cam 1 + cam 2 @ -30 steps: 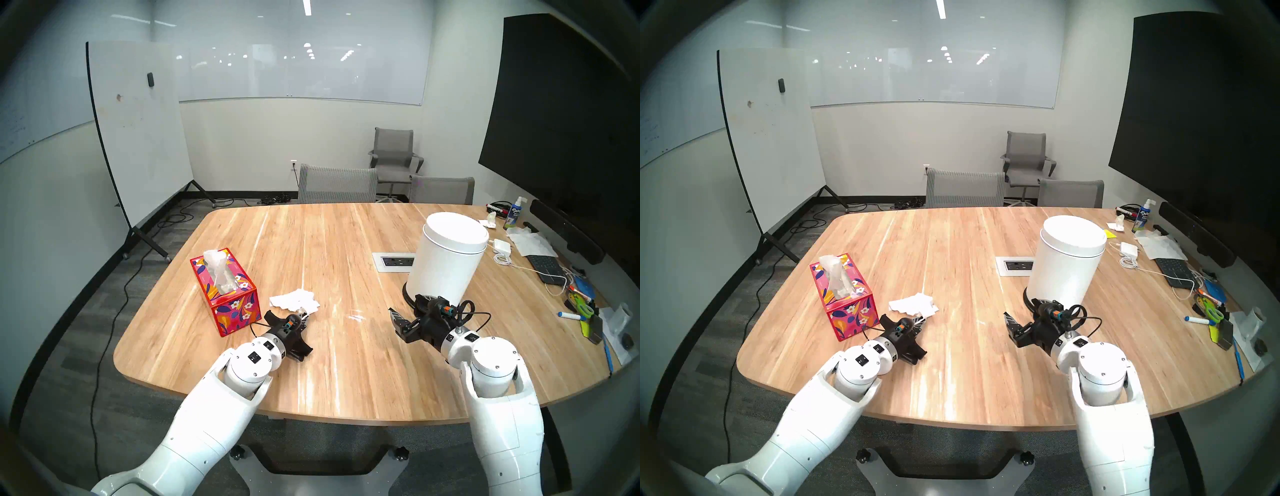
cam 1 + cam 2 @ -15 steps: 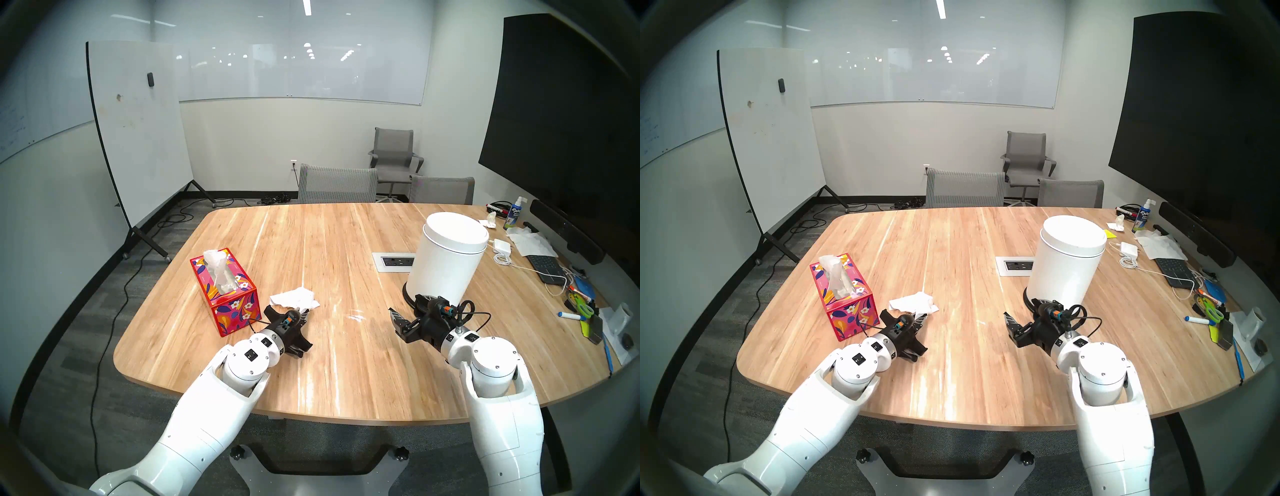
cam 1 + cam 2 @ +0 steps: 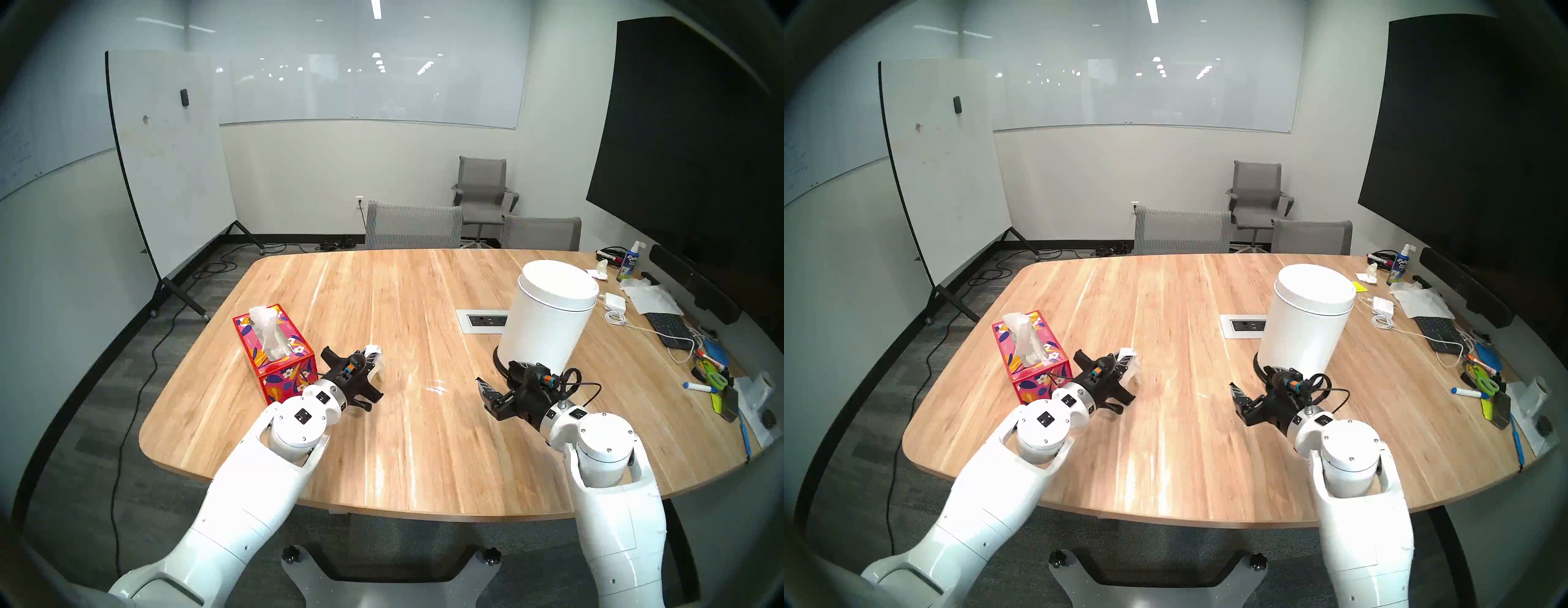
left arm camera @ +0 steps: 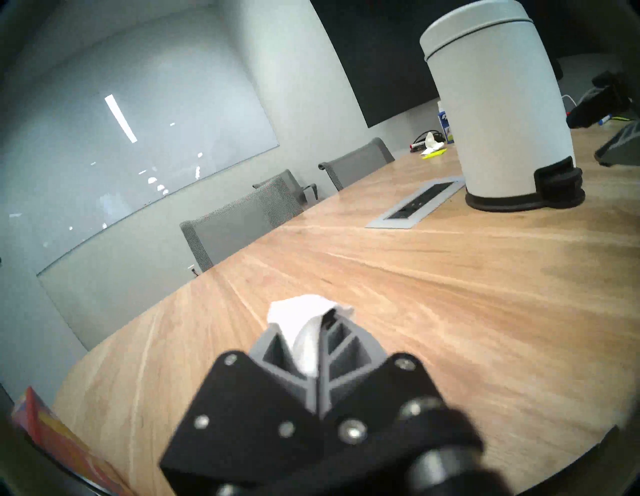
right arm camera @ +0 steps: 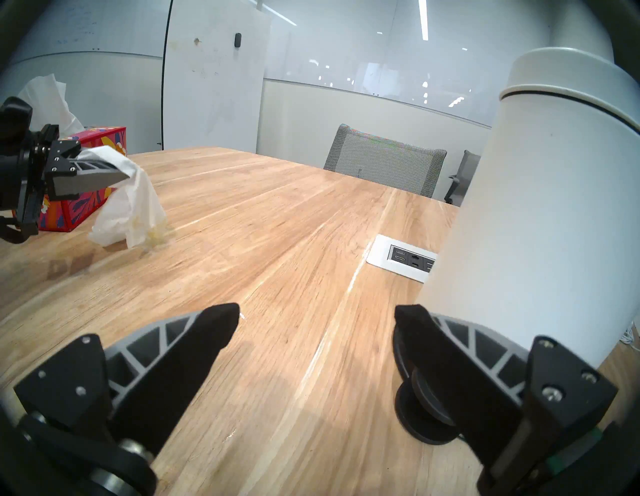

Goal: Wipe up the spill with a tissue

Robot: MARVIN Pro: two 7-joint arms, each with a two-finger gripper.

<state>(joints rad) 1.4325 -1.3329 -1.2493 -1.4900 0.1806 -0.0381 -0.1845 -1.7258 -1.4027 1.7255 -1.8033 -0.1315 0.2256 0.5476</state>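
My left gripper [image 3: 373,356] is shut on the white wrinkled tissue [image 3: 376,361], holding it up off the wooden table [image 3: 403,446] just right of the tissue box. The right wrist view shows the tissue [image 5: 131,211] hanging from the left gripper's closed tips, its lower edge near the wood. In the left wrist view the tissue [image 4: 301,318] bunches between the fingers. A small glossy spill [image 3: 435,387] glints on the table between the two arms. My right gripper [image 3: 500,378] is open and empty, low over the table by the bin's base.
A red floral tissue box [image 3: 271,339] stands left of the left gripper. A tall white bin [image 3: 547,314] with a black pedal base sits right of centre, a power outlet plate [image 3: 483,320] beside it. Markers, cables and a keyboard [image 3: 670,329] crowd the right edge.
The tissue lay spread on the table; my left gripper has lifted it up and away from me, so it now hangs bunched. The right arm has not moved.
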